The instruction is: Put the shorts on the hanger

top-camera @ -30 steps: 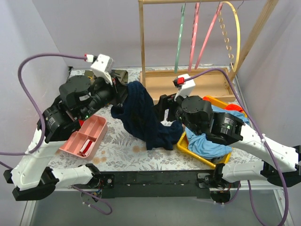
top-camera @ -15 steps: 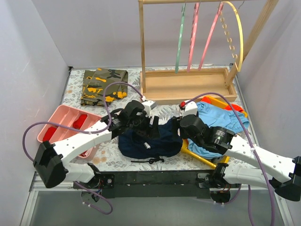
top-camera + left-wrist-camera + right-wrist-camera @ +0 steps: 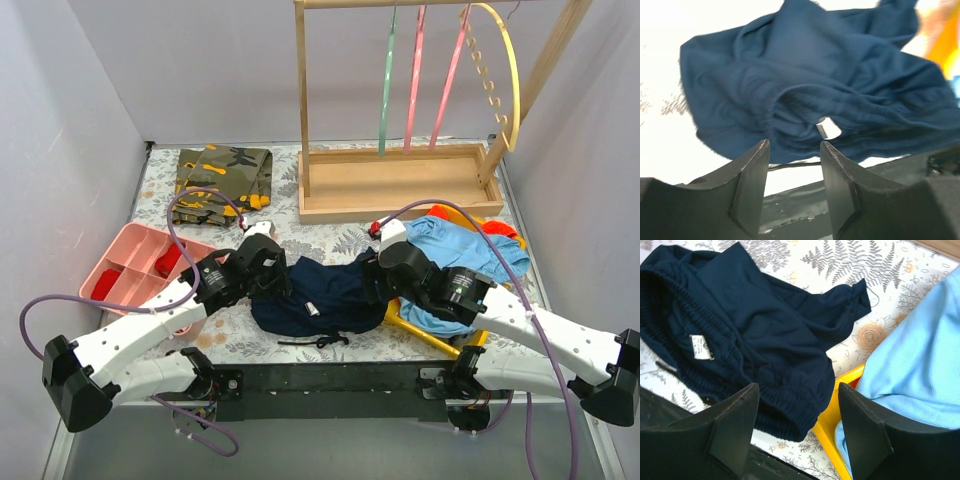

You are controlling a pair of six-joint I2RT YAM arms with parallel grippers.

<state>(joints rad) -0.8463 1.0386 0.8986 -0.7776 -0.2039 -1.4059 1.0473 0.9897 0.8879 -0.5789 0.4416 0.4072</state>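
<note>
The dark navy shorts (image 3: pixel 325 292) lie crumpled on the patterned table near its front edge, with the white tag (image 3: pixel 312 308) facing up. The pale green hanger (image 3: pixel 385 80) hangs on the wooden rack at the back. My left gripper (image 3: pixel 274 288) is open and empty at the left edge of the shorts; the left wrist view shows its fingers (image 3: pixel 794 150) apart above the shorts (image 3: pixel 815 90). My right gripper (image 3: pixel 372 284) is open and empty at the right edge of the shorts, its fingers (image 3: pixel 799 390) apart over the waistband (image 3: pixel 755 325).
A yellow tray (image 3: pixel 440 340) with a light blue garment (image 3: pixel 470 250) lies to the right of the shorts. A pink divided tray (image 3: pixel 130 265) sits at the left, a camouflage garment (image 3: pixel 222 180) at the back left. Pink hangers (image 3: pixel 415 75) and a yellow hanger (image 3: pixel 505 80) hang on the rack (image 3: pixel 400 185).
The shorts were held up by the left gripper; they have come down flat onto the table and are let go. Both arms have lowered and drawn slightly apart from them.
</note>
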